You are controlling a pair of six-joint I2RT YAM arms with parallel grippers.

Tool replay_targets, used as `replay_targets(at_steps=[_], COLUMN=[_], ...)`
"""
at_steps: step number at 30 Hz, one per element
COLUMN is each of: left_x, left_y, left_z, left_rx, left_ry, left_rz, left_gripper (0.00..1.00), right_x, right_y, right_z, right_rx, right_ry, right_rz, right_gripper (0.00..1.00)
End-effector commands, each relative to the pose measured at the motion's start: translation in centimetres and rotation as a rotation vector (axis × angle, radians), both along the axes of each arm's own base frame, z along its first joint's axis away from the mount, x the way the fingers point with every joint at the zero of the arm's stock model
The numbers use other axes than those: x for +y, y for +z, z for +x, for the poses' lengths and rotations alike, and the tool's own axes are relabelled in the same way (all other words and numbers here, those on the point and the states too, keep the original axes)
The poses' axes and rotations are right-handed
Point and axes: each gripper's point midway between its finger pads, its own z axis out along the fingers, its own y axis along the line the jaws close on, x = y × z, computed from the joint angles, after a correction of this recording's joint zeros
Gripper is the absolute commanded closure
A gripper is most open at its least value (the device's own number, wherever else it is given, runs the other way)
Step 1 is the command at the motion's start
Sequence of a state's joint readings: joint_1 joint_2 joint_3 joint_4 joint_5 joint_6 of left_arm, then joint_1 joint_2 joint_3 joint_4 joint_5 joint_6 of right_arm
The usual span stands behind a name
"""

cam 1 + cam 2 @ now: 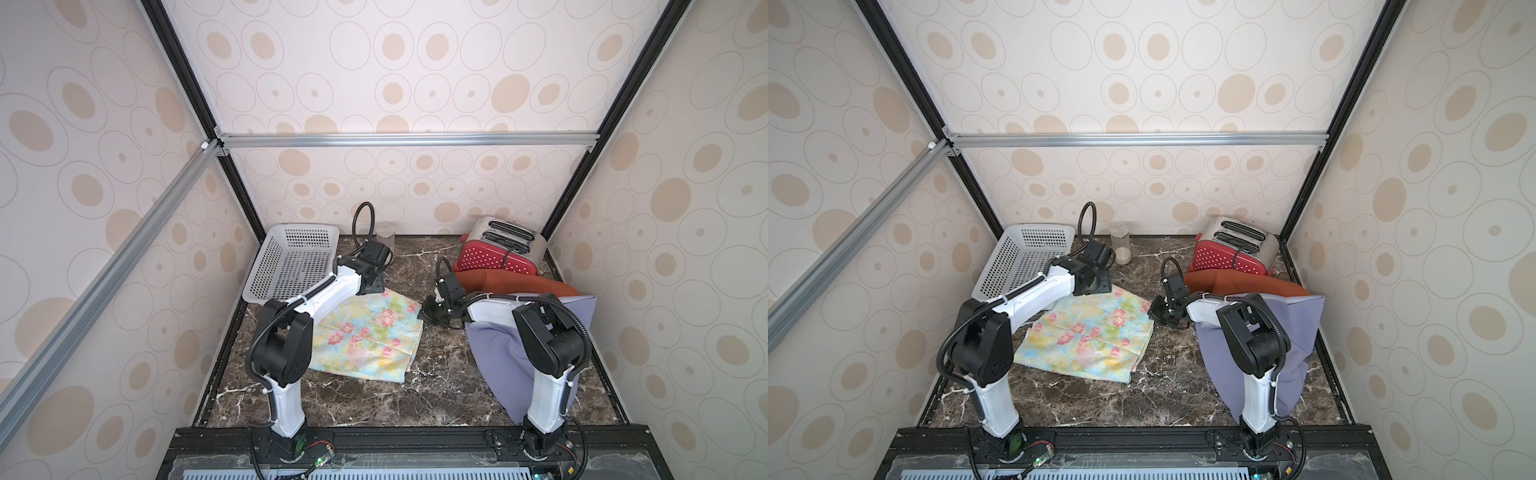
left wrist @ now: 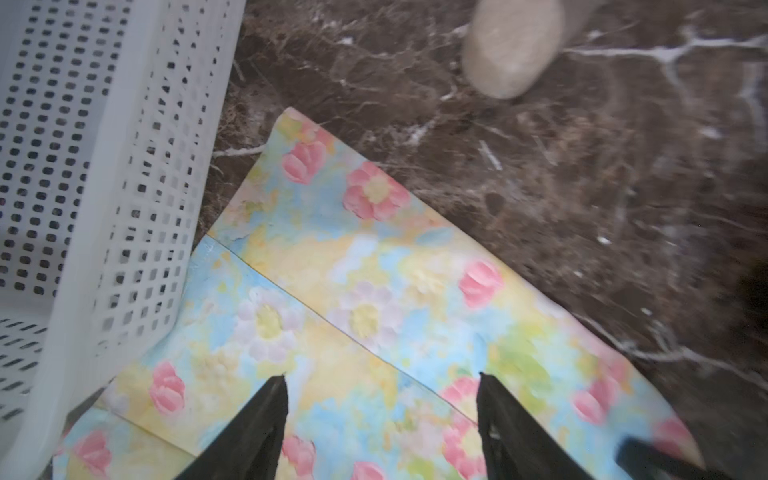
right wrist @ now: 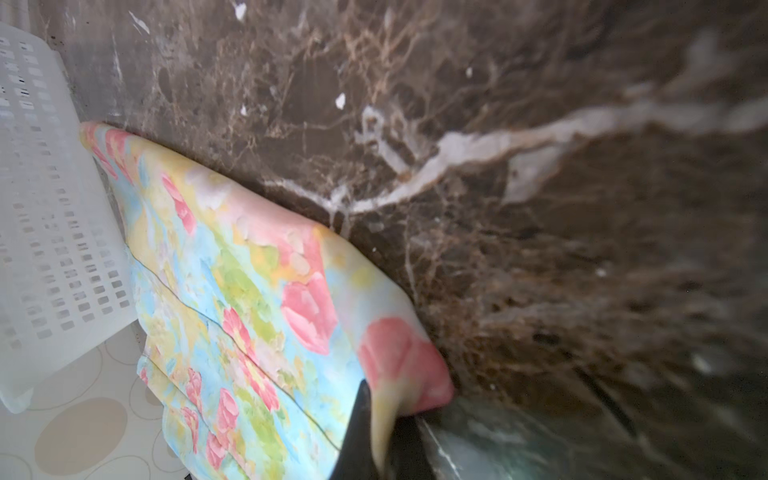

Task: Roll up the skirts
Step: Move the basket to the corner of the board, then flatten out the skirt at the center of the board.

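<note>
Reaching from the near edge of the worktop (image 1: 374, 399), the left arm (image 1: 328, 293) in both top views bends at a raised elbow and stretches its forearm away and to the right, past the far left corner, where a white basket (image 1: 291, 229) sits. Its wrist tips downward and sets the left gripper (image 1: 372, 286) over the far edge of the floral skirt (image 1: 365, 336), which lies folded flat left of the worktop's centre. The right arm (image 1: 488, 312) folds at an elbow near the right edge and runs its forearm low and leftward. This brings the right gripper (image 1: 428, 312) to the floral skirt's far right corner. Under that arm the lavender skirt (image 1: 498, 365) slumps along the right edge. The orange skirt (image 1: 519, 286) lies beyond it, just in front of a red toaster (image 1: 494, 255) in the far right corner. A jar (image 1: 1121, 249) stands at the far edge.

From the left wrist, the left gripper (image 2: 382, 376) has its fingers spread wide above the floral skirt (image 2: 374, 266) with nothing between them. The basket (image 2: 124, 166) wall stands just beside the cloth's corner.

From the right wrist, the right gripper (image 3: 384, 432) is clamped on a corner of the floral skirt (image 3: 249, 291). The cloth is bunched into a narrow fold between the fingers.
</note>
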State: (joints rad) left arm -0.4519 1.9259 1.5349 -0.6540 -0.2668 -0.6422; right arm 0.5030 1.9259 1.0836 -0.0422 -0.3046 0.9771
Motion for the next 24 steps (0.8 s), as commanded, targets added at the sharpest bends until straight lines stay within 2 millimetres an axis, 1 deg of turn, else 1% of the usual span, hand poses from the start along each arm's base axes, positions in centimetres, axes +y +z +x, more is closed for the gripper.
replay_targets(at_steps=[1,2,3,4,5,7,10,13,15,17,21,22,24], left_x=[5.3,6.5,7.4,8.6,9.4,11.0,13.0,14.8,15.4,15.9,17.0,17.1,16.3], left_y=[-2.9,-3.4,-4.2,-4.8,-5.4,-5.7,-5.4,-5.7,-5.7,-5.0,-3.8,-3.2,-2.0], left_z=[1.7,2.7,3.3,4.3,5.3,7.0,9.5,11.8,13.3,15.1,17.8,18.4,19.6], left_rx=[0.070,0.067,0.079,0.095,0.104,0.093,0.057,0.033,0.006,-0.036,-0.108,-0.131,-0.170], left_ry=[0.127,0.144,0.157,0.183,0.195,0.213,0.249,0.308,0.328,0.336,0.360,0.363,0.335], left_rz=[0.115,0.148,0.159,0.135,0.117,0.148,0.172,0.130,0.086,0.076,0.053,0.036,-0.021], left_gripper=[0.30,0.29,0.29,0.30,0.31,0.30,0.26,0.26,0.25,0.24,0.23,0.22,0.21], right_x=[-1.7,-1.6,-1.5,-1.4,-1.4,-1.2,-0.9,-0.4,-0.1,0.2,0.4,0.3,0.1], right_y=[-2.6,-2.5,-2.3,-2.1,-1.9,-1.5,-1.0,-0.4,-0.1,0.2,0.7,0.9,1.2], right_z=[-3.0,-3.2,-3.2,-3.4,-3.4,-3.4,-3.5,-3.5,-3.5,-3.5,-4.0,-4.0,-4.1], right_rx=[0.085,0.081,0.075,0.070,0.062,0.051,0.043,0.029,0.022,0.013,-0.001,-0.006,-0.009], right_ry=[0.000,0.002,0.009,0.019,0.028,0.041,0.055,0.078,0.090,0.106,0.132,0.132,0.133], right_rz=[-0.076,-0.067,-0.062,-0.061,-0.066,-0.069,-0.066,-0.067,-0.075,-0.079,-0.097,-0.101,-0.104], right_gripper=[1.00,1.00,1.00,1.00,1.00,1.00,1.00,1.00,1.00,1.00,1.00,1.00,1.00])
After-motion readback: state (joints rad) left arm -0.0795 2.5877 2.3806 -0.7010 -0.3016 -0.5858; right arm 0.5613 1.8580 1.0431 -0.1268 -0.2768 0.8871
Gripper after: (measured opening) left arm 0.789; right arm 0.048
